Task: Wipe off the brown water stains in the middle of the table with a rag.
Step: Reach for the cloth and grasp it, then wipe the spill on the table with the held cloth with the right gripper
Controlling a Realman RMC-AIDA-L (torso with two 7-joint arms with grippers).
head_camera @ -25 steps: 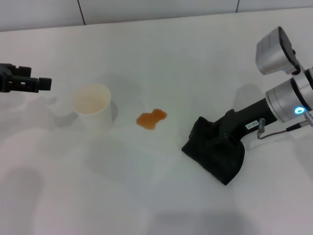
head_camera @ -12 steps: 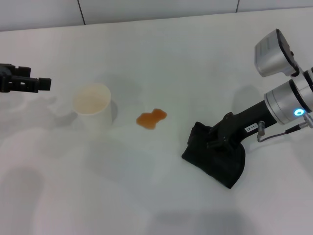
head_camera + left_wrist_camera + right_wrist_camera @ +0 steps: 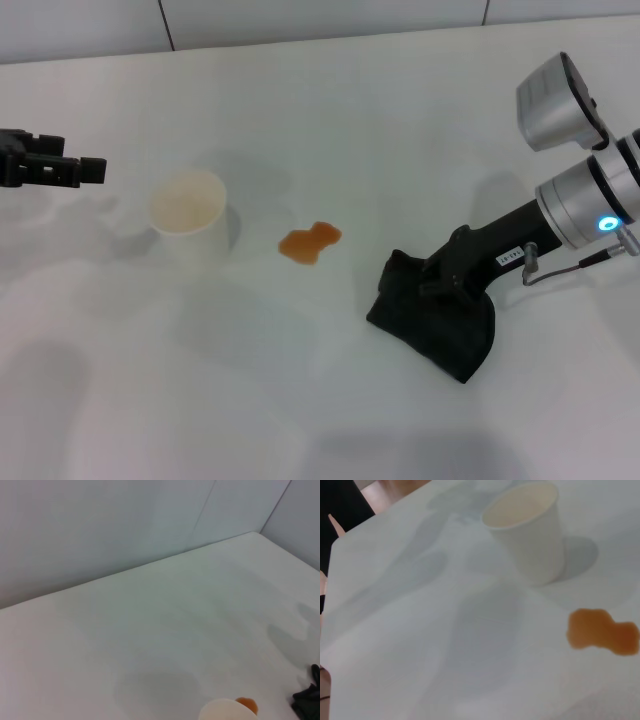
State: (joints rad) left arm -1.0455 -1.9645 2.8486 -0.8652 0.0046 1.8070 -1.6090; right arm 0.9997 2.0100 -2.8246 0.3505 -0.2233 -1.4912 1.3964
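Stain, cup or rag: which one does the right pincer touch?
The black rag: the right pincer presses on it; cup and stain lie apart.

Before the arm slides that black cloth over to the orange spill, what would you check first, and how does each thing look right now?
1. Right gripper on the rag: ok, pressed into it; finger grip cannot tell.
2. Rag flat on the table: ok.
3. Brown water stains untouched, apart from the rag: ok.
4. Path from rag to stain bare: ok.
5. Paper cup upright beyond the stain; overshoot might hit it: ok.
6. Left gripper far from the stain: ok.
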